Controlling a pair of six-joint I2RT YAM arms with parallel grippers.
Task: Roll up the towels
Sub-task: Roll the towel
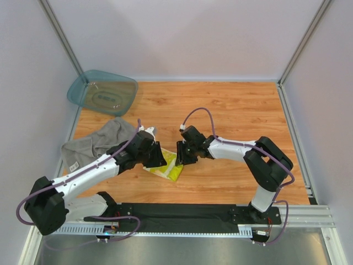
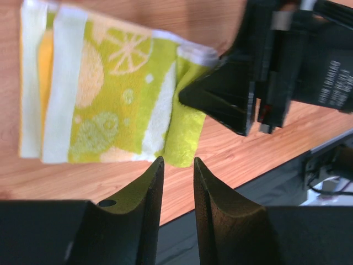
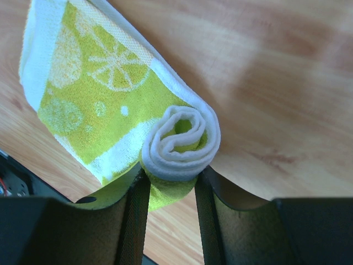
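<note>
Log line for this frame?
right claw: gripping rolled end of yellow-green lemon-print cloth; left claw: open, empty; grey terry towel: unrolled

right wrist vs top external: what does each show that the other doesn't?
Right wrist only: the yellow cloth has one end wound into a spiral roll, pinched in the right jaws. Top external only: the grey towel crumpled at left and the teal tub in the far-left corner. Both: the yellow cloth lying on the wooden table.

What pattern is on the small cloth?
The cloth is green with pale citrus slices and white stripes; best in left wrist view.
</note>
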